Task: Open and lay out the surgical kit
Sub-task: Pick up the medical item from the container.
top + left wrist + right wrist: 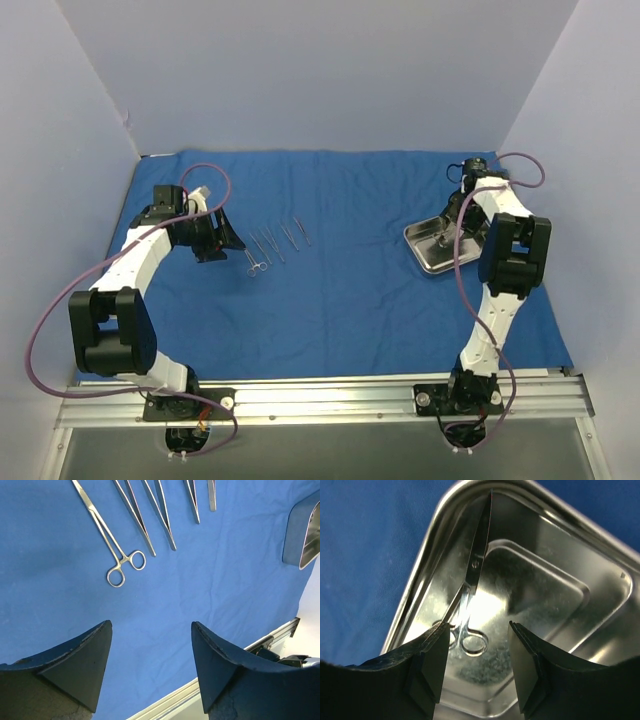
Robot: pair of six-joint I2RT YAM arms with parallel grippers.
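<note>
The royal-blue cloth wrap point(340, 290) lies spread flat over the table. Several thin silver instruments point(275, 245) lie in a row on it at centre left. In the left wrist view the nearest is a ring-handled clamp point(120, 562). My left gripper point(150, 623) hovers open just left of the row point(222, 240), with only cloth between its fingers. The steel tray point(425, 255) sits at the right. Inside it lies a pair of scissors point(475, 565). My right gripper point(477, 625) is lowered into the tray point(600, 565), open, its fingers straddling the scissors' ring handles.
White walls enclose the table at the back and on both sides. An aluminium rail point(320, 395) runs along the near edge, where the arm bases are bolted. The tray point(300, 535) appears at the right edge of the left wrist view.
</note>
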